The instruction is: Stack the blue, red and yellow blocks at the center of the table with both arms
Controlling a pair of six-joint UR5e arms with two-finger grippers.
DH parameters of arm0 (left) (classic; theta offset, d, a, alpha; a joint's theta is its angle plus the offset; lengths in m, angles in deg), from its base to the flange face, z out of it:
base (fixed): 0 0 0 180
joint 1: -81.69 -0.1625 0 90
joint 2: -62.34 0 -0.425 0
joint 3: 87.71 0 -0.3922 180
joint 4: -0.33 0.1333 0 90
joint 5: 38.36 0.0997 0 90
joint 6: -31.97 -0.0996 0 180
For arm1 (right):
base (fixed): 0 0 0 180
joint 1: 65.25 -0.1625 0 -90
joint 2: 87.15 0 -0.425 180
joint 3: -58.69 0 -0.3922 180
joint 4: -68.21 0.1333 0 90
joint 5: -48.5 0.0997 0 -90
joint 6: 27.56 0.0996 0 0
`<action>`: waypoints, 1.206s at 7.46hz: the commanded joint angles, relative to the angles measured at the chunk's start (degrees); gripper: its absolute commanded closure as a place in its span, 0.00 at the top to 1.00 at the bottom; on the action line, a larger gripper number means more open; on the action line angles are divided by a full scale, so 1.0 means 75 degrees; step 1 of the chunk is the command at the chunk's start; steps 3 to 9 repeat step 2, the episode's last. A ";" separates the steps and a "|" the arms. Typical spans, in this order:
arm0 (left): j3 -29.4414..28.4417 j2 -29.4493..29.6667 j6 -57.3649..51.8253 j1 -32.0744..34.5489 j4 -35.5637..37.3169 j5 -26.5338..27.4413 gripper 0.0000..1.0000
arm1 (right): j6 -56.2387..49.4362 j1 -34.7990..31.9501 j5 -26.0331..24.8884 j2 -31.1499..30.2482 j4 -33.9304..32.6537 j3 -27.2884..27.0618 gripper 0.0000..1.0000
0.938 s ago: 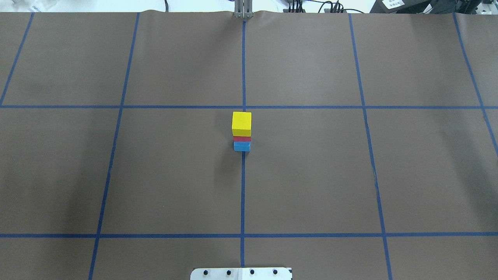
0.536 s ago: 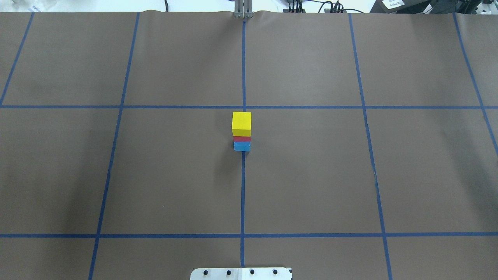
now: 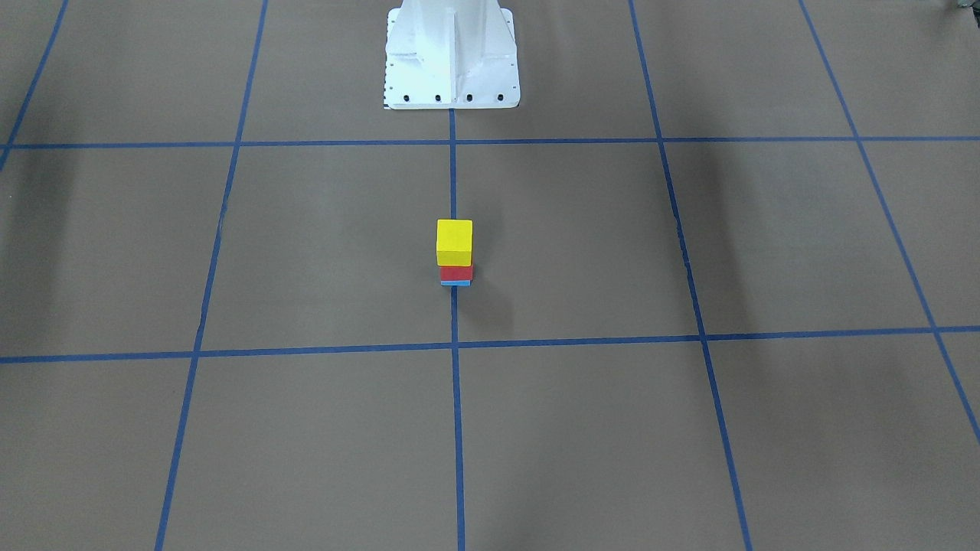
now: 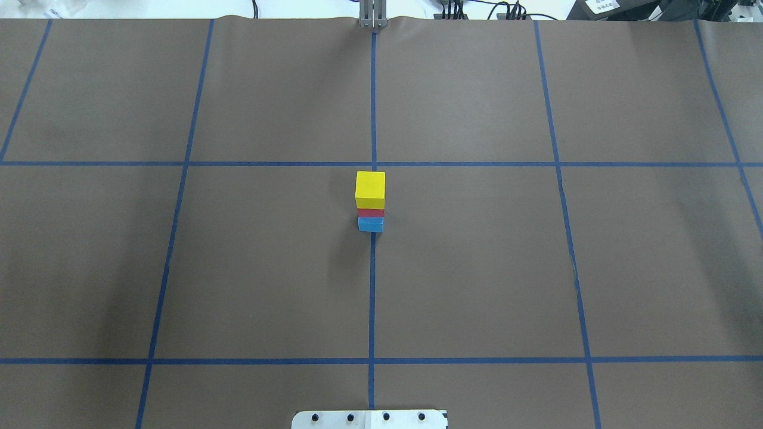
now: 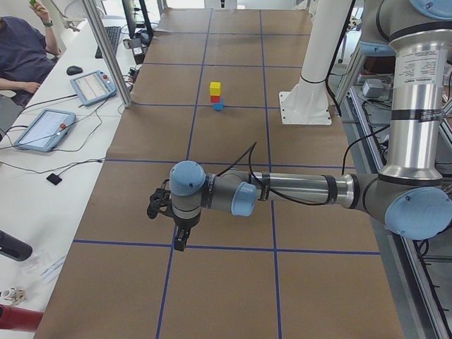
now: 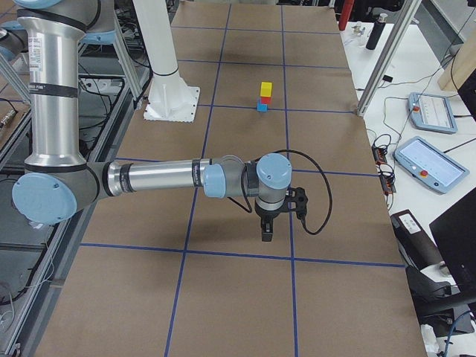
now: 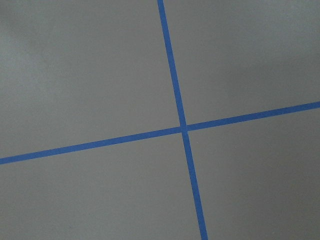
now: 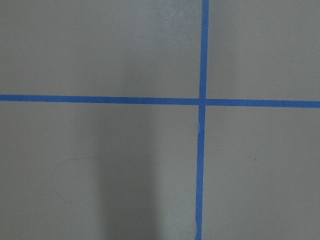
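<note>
A yellow block (image 4: 370, 187) sits on a red block (image 4: 371, 213), which sits on a blue block (image 4: 370, 224), on the centre line of the table. The stack also shows in the front-facing view (image 3: 455, 241). My left gripper (image 5: 182, 240) shows only in the exterior left view, near the table's left end and far from the stack (image 5: 215, 95). My right gripper (image 6: 266, 232) shows only in the exterior right view, near the table's right end. I cannot tell whether either is open or shut. Both wrist views show only brown paper and blue tape.
A white post stands in front of the stack at the table's near edge. Blue tape lines (image 4: 372, 298) grid the brown cover. A seated person (image 5: 21, 49) and tablets (image 5: 44, 128) are beside the table's far edge.
</note>
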 commanded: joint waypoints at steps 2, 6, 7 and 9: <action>-0.0005 0.0000 -0.0002 -0.0010 0.0000 0.0004 1.00 | -0.0001 0.0000 0.0009 -0.0257 -0.0010 -0.0226 1.00; -0.0005 0.0000 -0.0002 -0.0010 0.0000 0.0004 1.00 | -0.0001 0.0000 0.0009 -0.0257 -0.0010 -0.0226 1.00; -0.0005 0.0000 -0.0002 -0.0010 0.0000 0.0004 1.00 | -0.0001 0.0000 0.0009 -0.0257 -0.0010 -0.0226 1.00; -0.0005 0.0000 -0.0002 -0.0010 0.0000 0.0004 1.00 | -0.0001 0.0000 0.0009 -0.0257 -0.0010 -0.0226 1.00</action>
